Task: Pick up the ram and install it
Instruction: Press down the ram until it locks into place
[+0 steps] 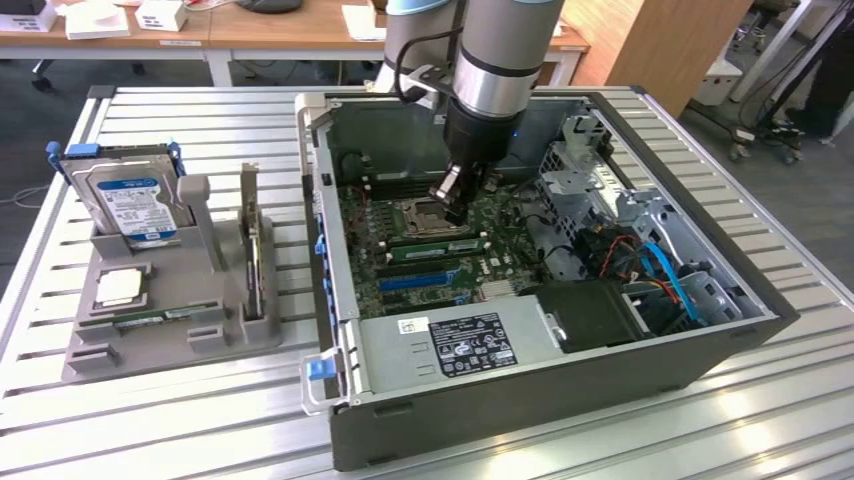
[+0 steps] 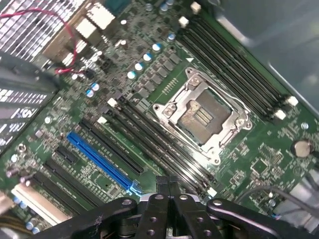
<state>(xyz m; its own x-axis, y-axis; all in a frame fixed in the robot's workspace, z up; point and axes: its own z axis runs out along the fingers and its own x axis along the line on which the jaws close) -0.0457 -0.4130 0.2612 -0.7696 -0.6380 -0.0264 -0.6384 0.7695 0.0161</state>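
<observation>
The ram (image 1: 160, 318) lies flat in the grey holder (image 1: 80, 355) on the exterior view's left, its long axis running left to right; over the motherboard (image 1: 441, 265), the gripper (image 1: 454, 210) is closed and empty

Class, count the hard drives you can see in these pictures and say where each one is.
1. The hard drive stands upright in the grey holder on the exterior view's left, outside the computer case. Others may be hidden inside it.
</observation>
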